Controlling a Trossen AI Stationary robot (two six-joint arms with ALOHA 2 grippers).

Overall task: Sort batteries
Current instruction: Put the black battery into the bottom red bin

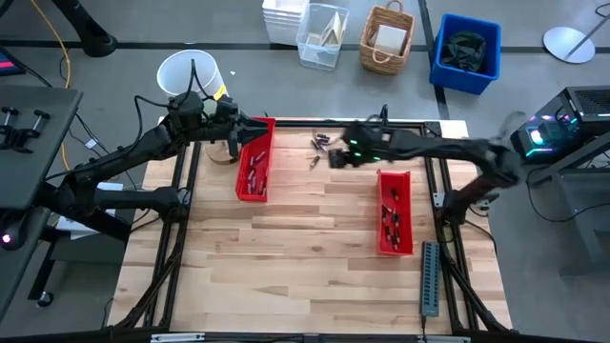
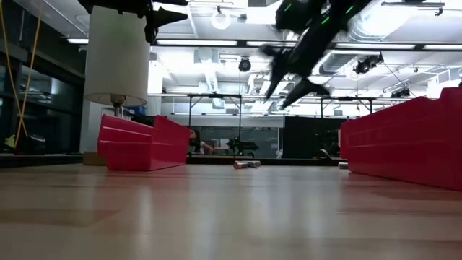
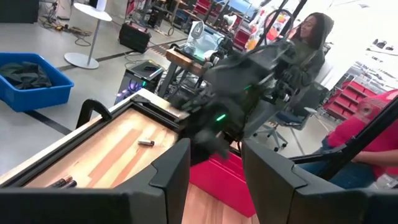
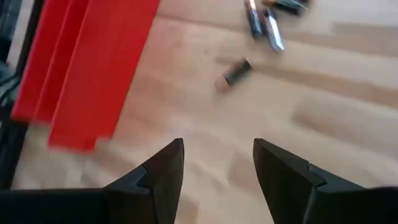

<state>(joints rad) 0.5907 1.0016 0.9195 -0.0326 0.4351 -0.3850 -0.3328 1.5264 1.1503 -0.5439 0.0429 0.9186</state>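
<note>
Several loose batteries lie on the wooden table near its far edge, between two red trays. Both the left tray and the right tray hold batteries. My right gripper hovers open above the table just near of the loose pile. In its wrist view a single battery and a small cluster lie ahead of the fingers. My left gripper is open above the far end of the left tray. It holds nothing.
A long grey ridged strip lies at the near right of the table. A round wooden piece sits left of the left tray. Beyond the far edge stand a white bucket, a clear container, a wicker basket and a blue bin. A seated person is beyond the table.
</note>
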